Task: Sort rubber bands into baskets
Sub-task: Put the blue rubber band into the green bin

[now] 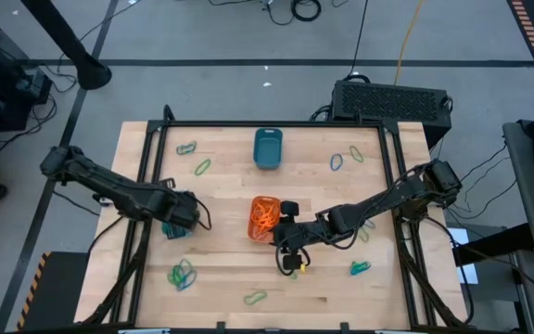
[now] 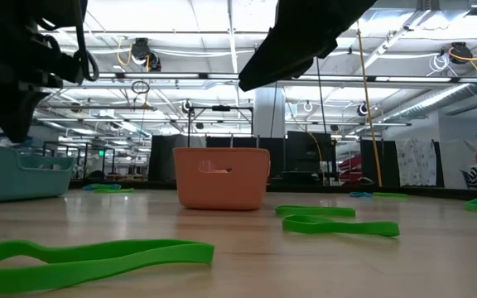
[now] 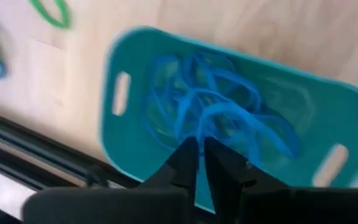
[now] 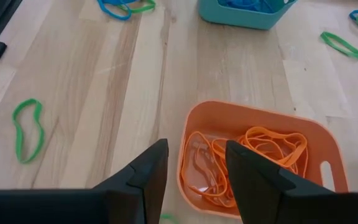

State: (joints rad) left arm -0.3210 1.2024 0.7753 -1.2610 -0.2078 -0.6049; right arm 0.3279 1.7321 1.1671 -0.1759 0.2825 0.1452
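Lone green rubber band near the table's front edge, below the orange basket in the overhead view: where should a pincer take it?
Probably from straight above: the green rubber band lies flat on the table, so no side approach gets under it. Straddle one long strand of the elongated loop, one finger inside, one outside.

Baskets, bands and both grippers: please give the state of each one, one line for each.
Orange basket: upright, holds orange bands.
Turquoise basket: under the left gripper, holds blue bands.
Dark teal basket: upright at the far edge, contents not visible.
Loose rubber bands: green and blue, scattered on the table.
Left gripper: jaws nearly closed, above the turquoise basket.
Right gripper: jaws open, empty, beside the orange basket.
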